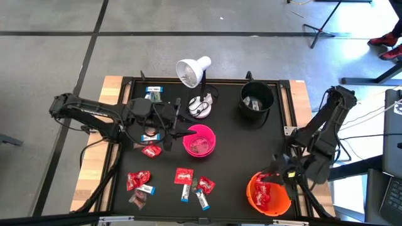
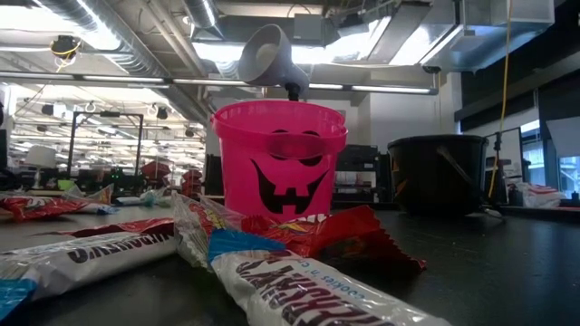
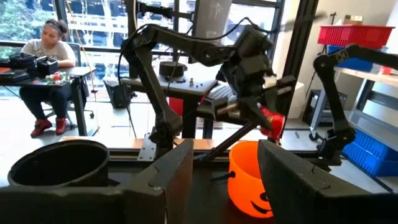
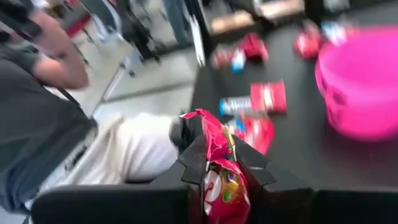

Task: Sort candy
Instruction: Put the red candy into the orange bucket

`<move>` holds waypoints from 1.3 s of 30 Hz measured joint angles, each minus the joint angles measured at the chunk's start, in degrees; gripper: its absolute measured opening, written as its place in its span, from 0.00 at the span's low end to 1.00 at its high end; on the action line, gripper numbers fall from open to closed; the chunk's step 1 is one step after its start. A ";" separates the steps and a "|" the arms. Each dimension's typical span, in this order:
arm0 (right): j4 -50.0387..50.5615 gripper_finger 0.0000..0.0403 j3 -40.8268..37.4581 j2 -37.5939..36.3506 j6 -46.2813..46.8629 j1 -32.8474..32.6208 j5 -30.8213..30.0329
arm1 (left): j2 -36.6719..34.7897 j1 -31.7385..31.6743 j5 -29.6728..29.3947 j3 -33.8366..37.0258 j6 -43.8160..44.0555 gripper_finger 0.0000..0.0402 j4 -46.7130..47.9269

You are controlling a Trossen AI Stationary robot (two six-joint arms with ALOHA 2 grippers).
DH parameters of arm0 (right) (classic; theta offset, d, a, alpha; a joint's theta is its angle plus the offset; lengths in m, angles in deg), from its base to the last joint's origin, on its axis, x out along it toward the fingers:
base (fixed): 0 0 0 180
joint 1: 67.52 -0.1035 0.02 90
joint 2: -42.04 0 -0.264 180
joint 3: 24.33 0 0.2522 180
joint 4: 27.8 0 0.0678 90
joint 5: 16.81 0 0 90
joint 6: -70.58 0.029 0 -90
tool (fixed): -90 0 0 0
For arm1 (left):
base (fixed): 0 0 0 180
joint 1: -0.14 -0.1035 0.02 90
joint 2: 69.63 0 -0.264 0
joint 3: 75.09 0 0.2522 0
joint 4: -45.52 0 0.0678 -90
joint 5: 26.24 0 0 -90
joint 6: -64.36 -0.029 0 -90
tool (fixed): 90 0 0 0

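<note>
Pinching a shiny red packet (image 4: 221,168) with the right jaws, pressed in on both sides of it. Hanging with it just over the orange bowl (image 1: 252,189) at the near right corner of the counter (image 1: 232,163). More red packets (image 1: 264,198) down inside that bowl. Above and behind, the right arm (image 1: 326,125), bent back toward the counter's right edge.

Spread wide on the left jaws, with nothing between them. Hovering just beside the pink bowl (image 1: 188,142), on its left, at the end of the left arm (image 1: 94,116) that reaches in from the left edge. Under and near those jaws, a white-and-blue bar (image 1: 151,137) and a red packet (image 1: 151,150) flat on the counter.

In front of the pink bowl, loose candy (image 1: 183,176) all over the near part of the counter: red packets, slim white-and-blue bars, a dark brown one (image 1: 138,199) at the near left. One more white-and-blue bar (image 1: 152,93) far back on the left. Cannot tell what lies inside the pink bowl.

Behind the pink bowl, a white desk lamp (image 1: 193,72). To its right, a black bucket (image 1: 244,103) with something small in it — too small to tell.

Past the counter, a person (image 3: 46,50) sitting at a desk, and another person (image 4: 37,124) in a grey top close by.
</note>
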 joint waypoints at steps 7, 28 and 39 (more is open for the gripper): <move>9.08 0.12 0.00 1.45 22.37 -4.03 2.45 | 0.02 0.15 0.02 0.00 0.04 0.42 0.83; 10.23 0.12 0.00 1.47 34.13 -4.78 16.47 | 0.02 0.52 0.09 0.00 -0.08 0.42 5.01; 10.25 0.12 0.00 1.47 34.09 -4.78 16.50 | 0.07 0.89 -0.33 0.00 -1.46 0.42 6.19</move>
